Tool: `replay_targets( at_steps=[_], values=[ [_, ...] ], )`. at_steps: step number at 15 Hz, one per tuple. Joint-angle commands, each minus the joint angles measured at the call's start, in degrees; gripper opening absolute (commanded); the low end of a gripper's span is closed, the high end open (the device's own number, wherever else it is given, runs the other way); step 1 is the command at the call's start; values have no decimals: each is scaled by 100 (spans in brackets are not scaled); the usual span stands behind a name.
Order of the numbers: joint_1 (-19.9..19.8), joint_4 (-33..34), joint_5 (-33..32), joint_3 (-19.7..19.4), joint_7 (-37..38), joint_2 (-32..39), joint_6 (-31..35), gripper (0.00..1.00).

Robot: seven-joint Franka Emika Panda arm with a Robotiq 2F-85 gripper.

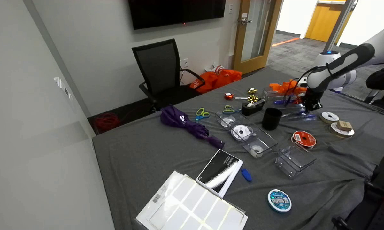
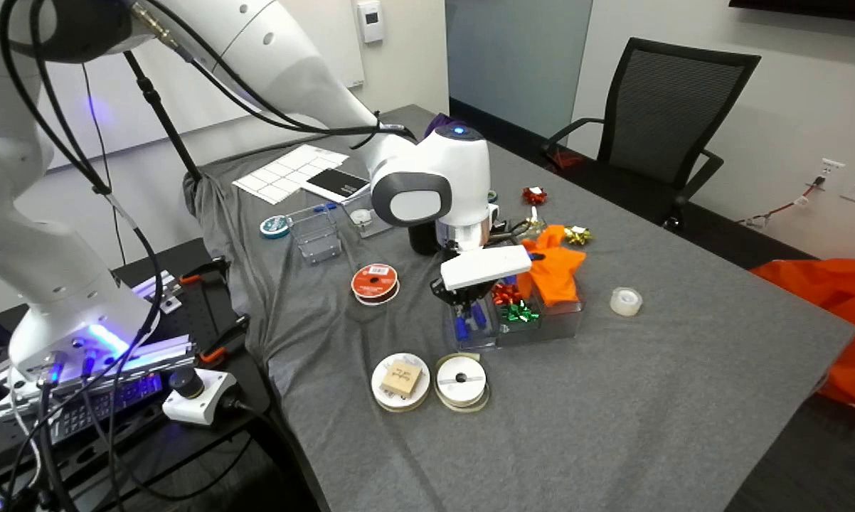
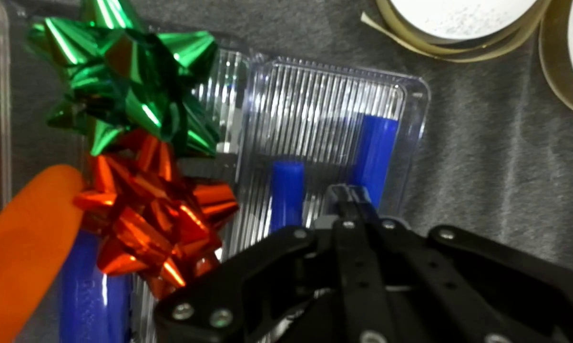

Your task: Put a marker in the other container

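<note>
My gripper point(image 3: 347, 190) is shut, its fingertips together with nothing visible between them. It points down into a transparent plastic container point(image 3: 417, 95). A blue marker point(image 3: 287, 190) lies left of the fingertips. Another blue marker point(image 3: 376, 152) lies just behind and right of them; I cannot tell whether they touch it. In an exterior view the gripper point(image 2: 463, 307) hangs over this container point(image 2: 481, 343), with blue marker ends point(image 2: 461, 328) below it. Other transparent containers are a long tray point(image 1: 262, 140) with tape rolls and a small stacked pair point(image 1: 295, 159).
A green bow point(image 3: 129, 85), red bow point(image 3: 162, 214) and orange cloth point(image 2: 552, 274) fill neighbouring compartments. A black cup point(image 1: 271, 118) and tape dispenser point(image 1: 252, 108) stand close by. Ribbon spools point(image 2: 400, 384) lie near the container. A purple umbrella point(image 1: 192, 126) lies farther off.
</note>
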Motion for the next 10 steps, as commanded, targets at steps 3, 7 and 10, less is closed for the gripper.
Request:
replay_targets(
  at_steps=[3,7,10],
  values=[
    [-176,-298,247,159,-296,-285,-11,33],
    [-128,-246,272,106,-246,-227,-49,42],
    [-95,-217,248,73,-198,-186,-62,21]
  ],
)
